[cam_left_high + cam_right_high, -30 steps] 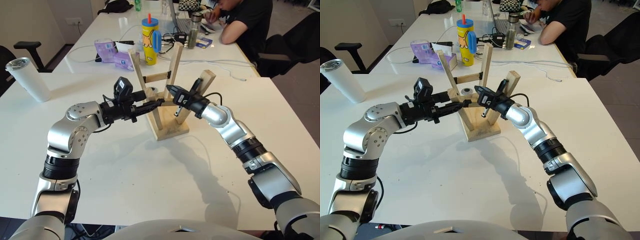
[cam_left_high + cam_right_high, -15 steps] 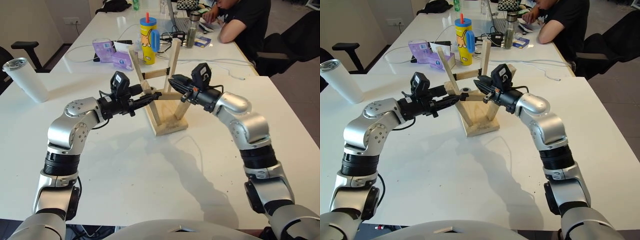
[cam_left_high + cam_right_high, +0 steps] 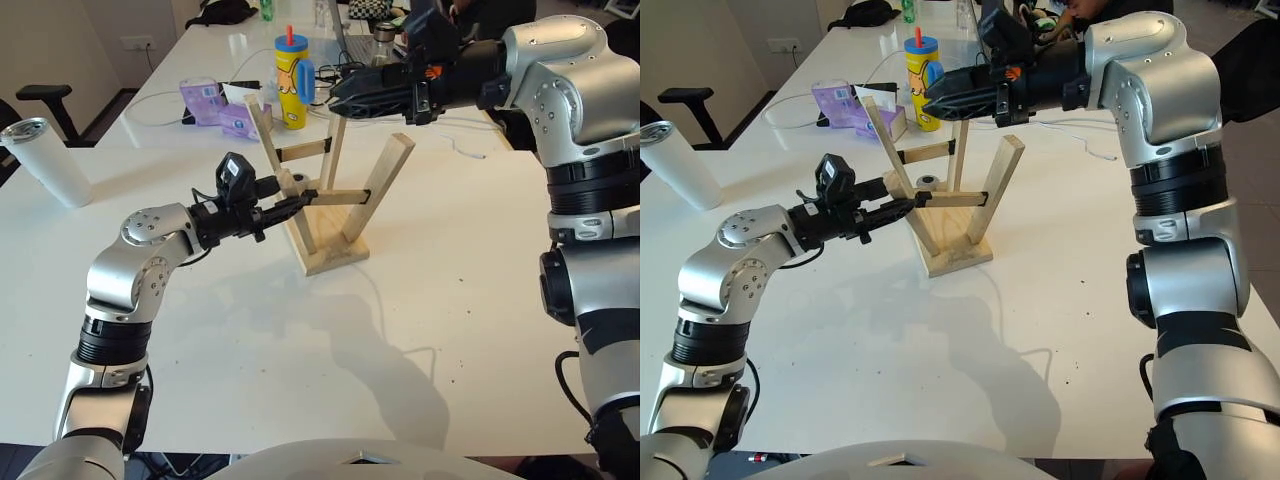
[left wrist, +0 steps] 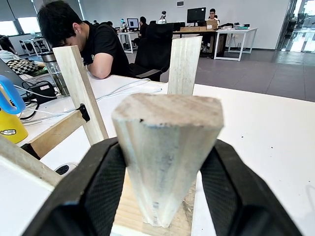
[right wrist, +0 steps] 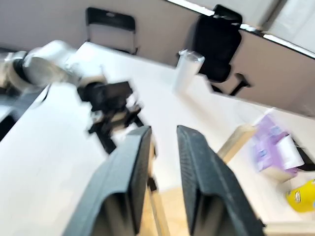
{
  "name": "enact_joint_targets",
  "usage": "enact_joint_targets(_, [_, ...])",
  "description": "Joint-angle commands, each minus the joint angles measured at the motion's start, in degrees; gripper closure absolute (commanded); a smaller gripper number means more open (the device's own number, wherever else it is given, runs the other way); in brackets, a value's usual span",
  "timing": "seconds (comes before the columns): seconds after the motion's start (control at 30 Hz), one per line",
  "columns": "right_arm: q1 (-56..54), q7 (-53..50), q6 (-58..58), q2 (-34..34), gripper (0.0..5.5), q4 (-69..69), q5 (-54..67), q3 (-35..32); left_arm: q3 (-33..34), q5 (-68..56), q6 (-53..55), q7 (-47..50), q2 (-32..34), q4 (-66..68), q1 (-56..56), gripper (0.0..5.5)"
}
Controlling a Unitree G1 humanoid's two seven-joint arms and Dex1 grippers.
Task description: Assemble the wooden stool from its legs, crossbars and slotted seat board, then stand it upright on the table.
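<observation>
Tumbler: I see a white tumbler [image 3: 45,160] standing at the far left of the table [image 3: 450,300], well apart from the work.
Left arm: my left arm is bent at the elbow low in the left half of the frame, its forearm running level toward the centre.
Left gripper: the left gripper [image 3: 296,204] is clamped on the top end of the stool's front-left leg. In the left wrist view both black fingers [image 4: 98,182] press against the sides of the wood.
Crossbar: it runs level from the gripper to the right-hand leg [image 3: 385,170], above the table.
Stool: the stool [image 3: 300,215] sits upside down at centre frame, its seat board [image 3: 338,262] flat on the table and four legs pointing up. A second, higher bar [image 3: 305,152] joins the two rear legs.
Behind the stool: a yellow cup [image 3: 291,68] and a purple packet [image 3: 215,105] stand near the top of the frame.
Right gripper: the right gripper [image 3: 345,98] hangs above the stool's upturned legs, its fingers a narrow gap apart with nothing between them.
Right arm: my right arm is raised high at the upper right, forearm level and pointing left.
</observation>
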Motion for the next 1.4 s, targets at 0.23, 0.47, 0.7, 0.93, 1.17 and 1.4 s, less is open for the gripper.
enact_joint_targets(0.23, [-11.4,7.3,-20.8,12.0,3.19,23.4,-16.1,15.8,-2.6,1.4,-0.2,1.7,-1.3,-1.5,0.9,3.24])
enact_joint_targets(0.47, [-8.8,0.4,-29.3,16.6,3.65,35.0,-28.0,17.3,-3.4,2.3,-1.0,2.9,-2.6,-1.7,0.9,3.24])
enact_joint_targets(0.7, [-6.9,3.8,-30.0,18.3,4.78,35.5,-29.1,14.0,-3.1,2.5,-1.2,3.4,-2.6,-1.4,1.4,3.24])
enact_joint_targets(0.93, [-5.2,7.4,-31.3,16.9,4.98,33.7,-27.4,14.1,-2.5,2.5,-1.1,3.1,-1.9,-1.0,1.7,3.24])
enact_joint_targets(1.17, [-2.0,7.5,-35.0,10.5,5.00,25.6,-18.0,25.0,-2.2,2.5,-1.1,2.6,-1.6,-0.4,1.6,3.24])
enact_joint_targets(1.4, [0.0,6.7,-38.1,8.8,5.00,26.8,-24.3,28.0,-1.5,1.8,-0.1,2.1,-0.8,-2.6,2.5,3.24])
